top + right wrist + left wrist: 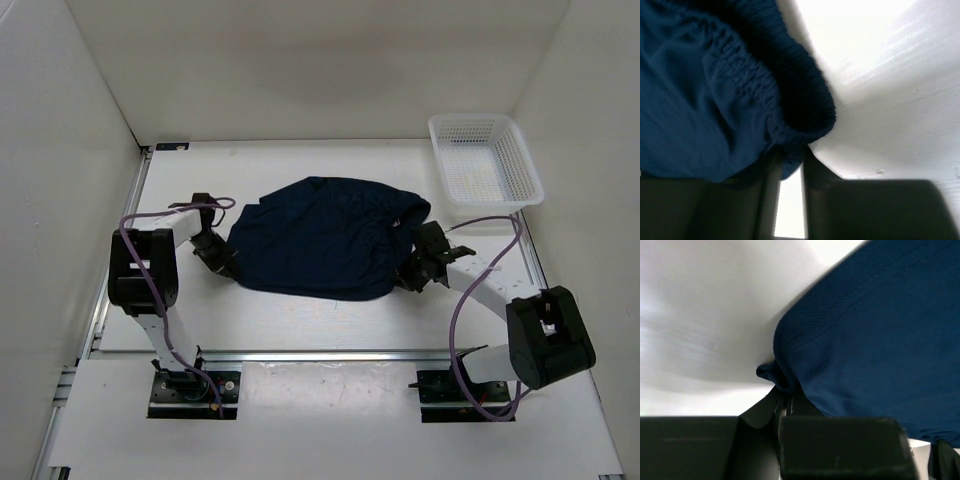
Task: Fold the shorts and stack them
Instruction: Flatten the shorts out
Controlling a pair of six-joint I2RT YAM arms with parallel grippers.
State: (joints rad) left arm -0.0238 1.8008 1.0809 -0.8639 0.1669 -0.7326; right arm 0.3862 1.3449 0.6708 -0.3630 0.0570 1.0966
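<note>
The shorts (325,240) lie crumpled mid-bench (300,325), between my two arms. My left fingers (760,412) are pinched tight on one edge. My right fingers (817,170) sit narrow around the waistband, and I can't tell if they've bitten. I'd judge this opposite-end hold is for spreading the cloth flat before folding.

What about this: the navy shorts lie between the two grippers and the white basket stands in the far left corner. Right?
No. The top external view shows the white basket in the far right corner. The navy shorts do lie between the left gripper and the right gripper.
</note>
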